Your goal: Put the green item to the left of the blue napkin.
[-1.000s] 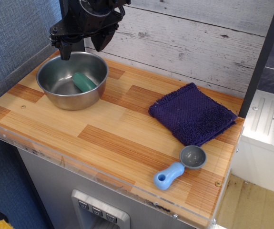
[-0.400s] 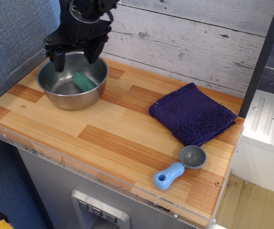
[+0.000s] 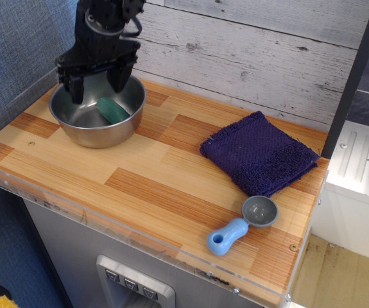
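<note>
Item: green item, pickup pending.
Near to far: blue napkin point(image 3: 259, 153) lies right on the desk point(image 3: 152, 176); far left, our fingers point(image 3: 76, 86) have sunk, spread apart, over the green item point(image 3: 113, 110) in the bowl point(image 3: 96, 108).

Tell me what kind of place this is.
Probably a small mock kitchen counter: a wooden worktop against a whitewashed plank wall, holding a steel bowl, a blue napkin and a measuring scoop.
</note>
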`<move>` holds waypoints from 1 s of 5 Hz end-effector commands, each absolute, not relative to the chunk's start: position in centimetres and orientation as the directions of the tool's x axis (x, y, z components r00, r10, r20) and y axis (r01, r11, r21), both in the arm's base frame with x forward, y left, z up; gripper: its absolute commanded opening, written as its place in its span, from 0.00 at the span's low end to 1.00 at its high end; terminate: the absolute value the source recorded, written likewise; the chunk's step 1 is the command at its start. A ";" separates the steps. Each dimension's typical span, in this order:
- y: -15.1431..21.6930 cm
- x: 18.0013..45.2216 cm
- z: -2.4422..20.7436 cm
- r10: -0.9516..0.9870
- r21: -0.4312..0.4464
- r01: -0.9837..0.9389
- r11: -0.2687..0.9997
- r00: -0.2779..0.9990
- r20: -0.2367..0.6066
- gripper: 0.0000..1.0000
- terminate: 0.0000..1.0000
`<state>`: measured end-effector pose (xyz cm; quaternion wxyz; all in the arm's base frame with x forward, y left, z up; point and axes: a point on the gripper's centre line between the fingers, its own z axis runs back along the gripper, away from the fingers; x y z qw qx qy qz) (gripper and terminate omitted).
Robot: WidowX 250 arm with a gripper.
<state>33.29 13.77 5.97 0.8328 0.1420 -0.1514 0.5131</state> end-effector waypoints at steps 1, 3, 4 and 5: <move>14.5 34.7 5.1 0.833 0.022 -0.906 0.423 0.398 0.383 1.00 0.00; 14.2 33.6 3.2 0.854 0.004 -0.924 0.383 0.355 0.381 1.00 0.00; 14.3 32.8 3.3 0.863 -0.007 -0.937 0.349 0.319 0.392 0.00 0.00; 14.5 32.4 3.8 0.867 -0.015 -0.942 0.334 0.301 0.397 0.00 0.00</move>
